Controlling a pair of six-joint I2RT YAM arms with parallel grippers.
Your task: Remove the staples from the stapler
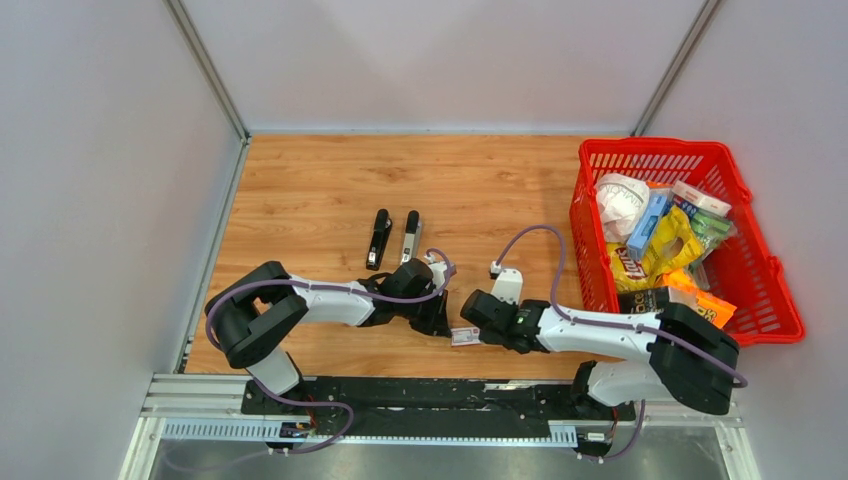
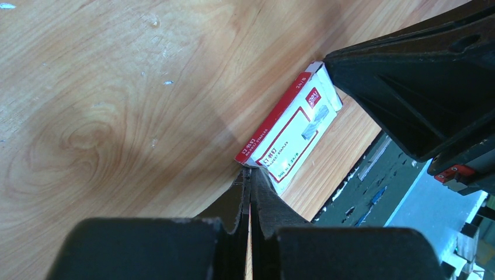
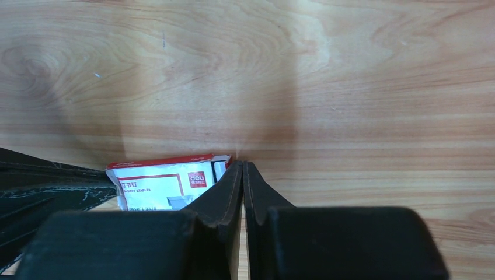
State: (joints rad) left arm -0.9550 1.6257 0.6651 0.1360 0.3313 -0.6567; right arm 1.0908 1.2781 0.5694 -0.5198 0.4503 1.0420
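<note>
Left gripper [image 2: 250,173]: fingers pressed together; you see the tips touching a corner of the staple box [image 2: 297,125].
Right gripper [image 3: 243,168]: fingers pressed together, tips just beside the box's end.
Staple box: flat at the near edge of the table [image 1: 300,190], between both grippers.
Stapler [image 1: 378,240]: mid-table, beside a grey-topped bar [image 1: 411,237].
Staples: you cannot make out the strip.

Overhead note: black stapler [image 1: 378,238] and grey-topped stapler [image 1: 411,236] lie side by side, just apart, mid-surface [image 1: 300,190]. Toward the near edge I see the left arm's fingers [image 1: 438,322] and right arm's fingers [image 1: 476,316] converging on a small white-and-red box [image 1: 465,336]. Red basket [image 1: 650,150] of packets sits far right.
</note>
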